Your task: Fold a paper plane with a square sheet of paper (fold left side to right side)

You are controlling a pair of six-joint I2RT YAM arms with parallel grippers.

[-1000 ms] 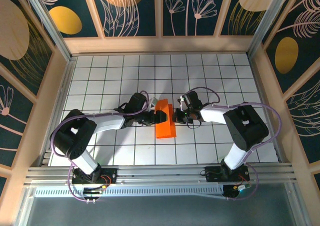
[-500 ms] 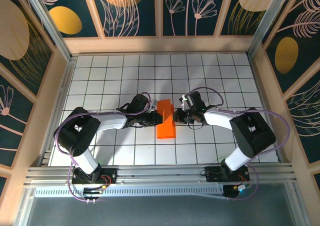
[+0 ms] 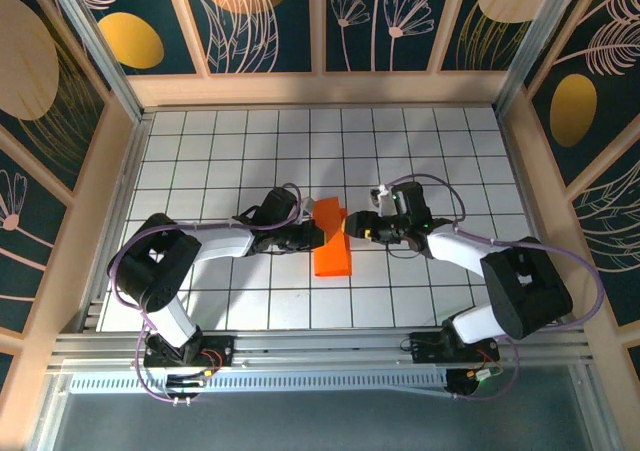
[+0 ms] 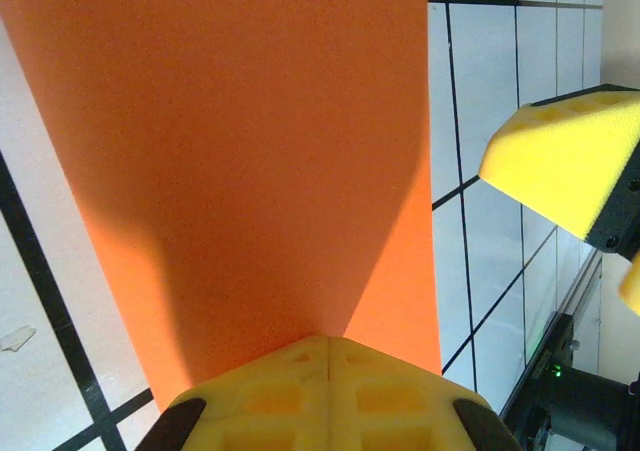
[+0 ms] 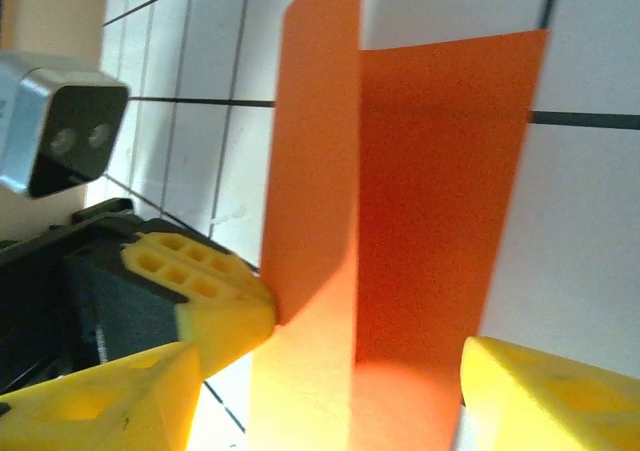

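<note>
The square sheet of paper (image 3: 332, 251) is bright orange and lies folded into a narrow strip on the tiled floor. One flap (image 5: 315, 151) stands up along the crease. My left gripper (image 3: 313, 236) is shut, and its yellow fingertips (image 4: 328, 361) press on the strip just in from its left edge at the foot of the raised flap. My right gripper (image 3: 360, 227) is open just right of the paper, which lies ahead of the gap between its pads (image 5: 550, 396). One right finger (image 4: 565, 171) is visible past the paper's edge in the left wrist view.
White tiled floor (image 3: 220, 151) surrounds the paper, bounded by wooden walls (image 3: 320, 89). The two arms meet at the centre from either side. A metal rail (image 3: 320, 341) runs along the near edge.
My right gripper has risen and opened as its arm swung outward. The left gripper has stayed over the paper, just in from its left edge.
</note>
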